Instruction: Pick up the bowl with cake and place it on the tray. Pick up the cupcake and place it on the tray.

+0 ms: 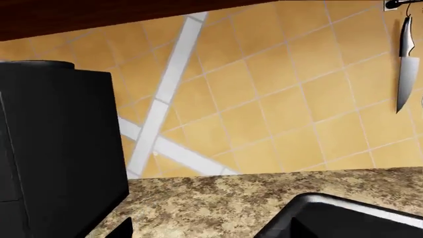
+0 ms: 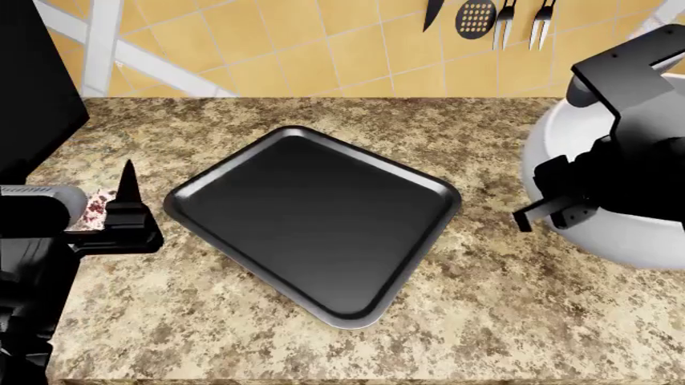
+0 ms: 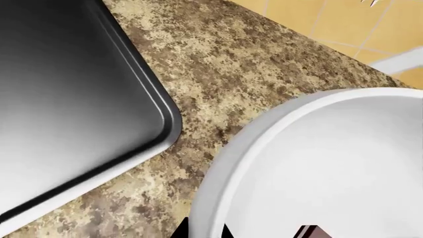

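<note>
Bowl (image 2: pixel 631 233) is held up above the worktop (image 2: pixel 503 321) just right of the bare tray (image 2: pixel 316 224), off it. The right tool (image 2: pixel 557 204) hangs over its near rim, gripping it between its fingers. Farther left, the left tool (image 2: pixel 127 210) looks released beside the cupcake (image 2: pixel 96 207).

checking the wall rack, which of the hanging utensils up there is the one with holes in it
The round black perforated skimmer, hanging between the dark pointed knife blade on its left and the two silver forks on its right in the head view. Only it has a dotted disc.
</note>
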You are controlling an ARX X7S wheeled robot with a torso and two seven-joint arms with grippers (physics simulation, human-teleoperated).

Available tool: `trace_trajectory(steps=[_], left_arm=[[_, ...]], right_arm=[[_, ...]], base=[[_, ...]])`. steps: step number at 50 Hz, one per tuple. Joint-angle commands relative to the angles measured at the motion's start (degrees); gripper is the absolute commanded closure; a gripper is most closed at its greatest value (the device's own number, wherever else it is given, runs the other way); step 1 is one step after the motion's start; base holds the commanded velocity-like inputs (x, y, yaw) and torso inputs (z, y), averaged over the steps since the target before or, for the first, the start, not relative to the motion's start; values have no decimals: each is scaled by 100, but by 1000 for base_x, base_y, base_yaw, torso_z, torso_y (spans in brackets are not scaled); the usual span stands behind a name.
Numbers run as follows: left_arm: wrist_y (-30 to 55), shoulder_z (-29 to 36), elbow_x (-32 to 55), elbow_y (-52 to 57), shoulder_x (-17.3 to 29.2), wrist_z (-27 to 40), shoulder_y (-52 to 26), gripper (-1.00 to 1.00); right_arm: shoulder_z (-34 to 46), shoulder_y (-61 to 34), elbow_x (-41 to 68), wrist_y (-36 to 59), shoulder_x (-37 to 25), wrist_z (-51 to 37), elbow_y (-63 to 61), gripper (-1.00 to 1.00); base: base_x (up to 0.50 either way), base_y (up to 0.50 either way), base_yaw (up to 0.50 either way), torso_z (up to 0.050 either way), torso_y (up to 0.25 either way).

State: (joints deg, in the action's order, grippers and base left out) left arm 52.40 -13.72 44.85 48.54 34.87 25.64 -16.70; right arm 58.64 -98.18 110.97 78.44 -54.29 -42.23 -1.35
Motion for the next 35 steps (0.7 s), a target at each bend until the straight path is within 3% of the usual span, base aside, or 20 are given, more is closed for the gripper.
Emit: trace_trajectory(steps=[1, 19, 35], left_arm=[[160, -418, 12, 225, 311, 86, 746, -100], [-263, 270, -738, -683, 131, -9, 1164, -100], [-537, 602, -836, -1616, -340, -91, 906, -100]], right_arm=[[-63, -64, -218, -24, -141, -3, -130, 100], [-60, -6, -227, -134, -238, 58, -231, 100], [-32, 10, -296, -184, -334, 122, -288, 100]], base=[[0, 0, 0, 0, 0], [0, 0, 0, 0, 1], [0, 0, 0, 1, 1]])
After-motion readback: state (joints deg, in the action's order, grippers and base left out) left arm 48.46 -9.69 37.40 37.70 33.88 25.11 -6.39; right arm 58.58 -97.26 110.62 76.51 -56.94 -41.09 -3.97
